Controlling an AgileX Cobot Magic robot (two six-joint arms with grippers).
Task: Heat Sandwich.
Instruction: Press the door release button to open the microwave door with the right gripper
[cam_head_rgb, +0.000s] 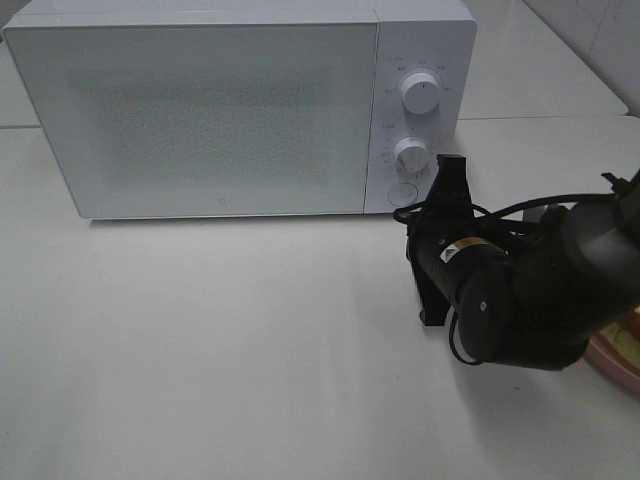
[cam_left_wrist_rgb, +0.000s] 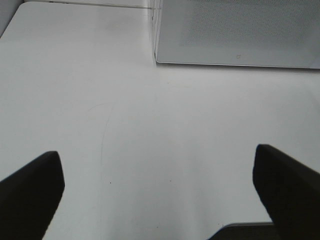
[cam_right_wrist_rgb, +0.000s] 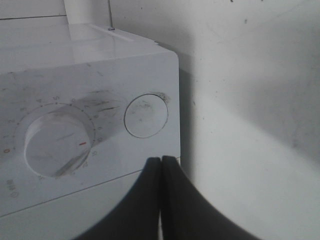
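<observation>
High view, nearest first: a white bench (cam_head_rgb: 200, 350) fills the lower half of the frame. At the lower right a black robot arm (cam_head_rgb: 530, 300) stretches up toward the middle right. Its right gripper (cam_head_rgb: 452, 165) is pinched closed with nothing between the fingers; the tip sits just beside the round button (cam_head_rgb: 403, 194) at the bottom of the control panel, and contact cannot be judged. At the far right edge, behind the arm, a sliver of pink plate (cam_head_rgb: 612, 362) shows; a tan edge of the sandwich (cam_head_rgb: 630, 335) lies on it, the rest hidden.

Across the top of the frame stands a white microwave (cam_head_rgb: 200, 110), door shut; an upper dial (cam_head_rgb: 421, 93) and a lower dial (cam_head_rgb: 411, 155) sit on its right side, above the button.

The right wrist view shows the closed fingers aimed at the panel, near the button and the lower dial.

The left gripper (cam_left_wrist_rgb: 160, 200) appears only in its own wrist view; its fingers are spread wide over the bench, holding nothing, with the microwave's front corner beyond.
</observation>
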